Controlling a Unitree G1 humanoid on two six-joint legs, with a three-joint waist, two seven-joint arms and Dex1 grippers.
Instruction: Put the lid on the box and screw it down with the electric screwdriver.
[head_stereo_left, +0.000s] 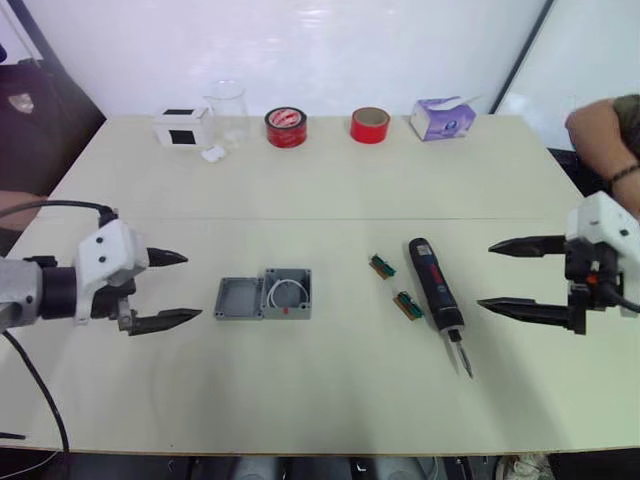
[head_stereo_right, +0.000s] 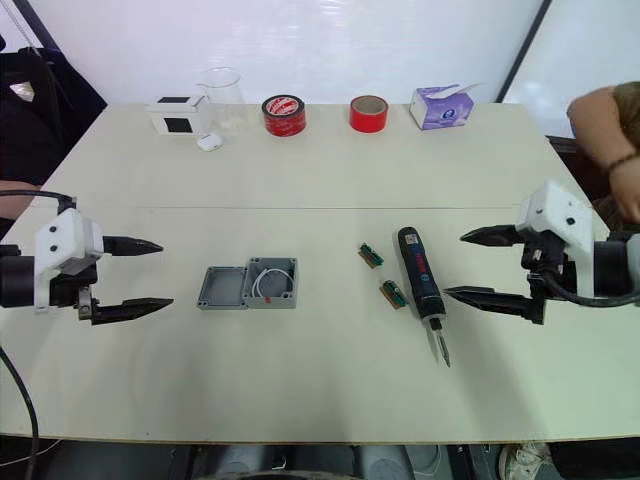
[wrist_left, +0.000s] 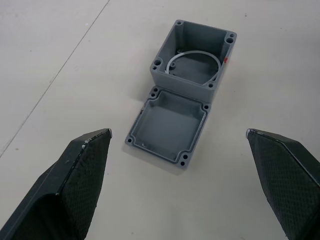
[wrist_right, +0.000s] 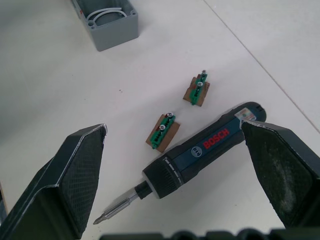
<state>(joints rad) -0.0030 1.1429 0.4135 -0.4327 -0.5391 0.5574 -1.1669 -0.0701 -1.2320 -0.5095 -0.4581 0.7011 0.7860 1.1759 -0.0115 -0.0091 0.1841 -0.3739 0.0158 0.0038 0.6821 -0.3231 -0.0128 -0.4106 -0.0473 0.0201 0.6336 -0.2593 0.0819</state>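
Left eye view has the left claw (head_stereo_left: 170, 289) hovering at the left side of the desk (head_stereo_left: 320, 180), fingers spread wide apart with nothing between them, pointing toward the lid (head_stereo_left: 238, 298). That lid lies rimmed side up, flat on the desk, touching the left wall of the grey box (head_stereo_left: 288, 292), which sits open with a white wire coil (head_stereo_left: 286, 294) curled inside and a small red mark on its near side. Right of the box there are two little green terminal blocks (head_stereo_left: 381, 265), one a bit nearer than the other, just beside the electric screwdriver (head_stereo_left: 436, 295). It's a Bosch one going by the right wrist view, lying flat with the bit aimed at the near edge. Right claw (head_stereo_left: 505, 275) hangs just to its right, fingers also wide apart, gripping nothing. Along the far edge: white box with a black square (head_stereo_left: 182, 127), clear glass beaker (head_stereo_left: 228, 112), two red tape rolls (head_stereo_left: 286, 127), tissue pack (head_stereo_left: 443, 118). Somebody's arm (head_stereo_left: 605, 135) is at the far right.
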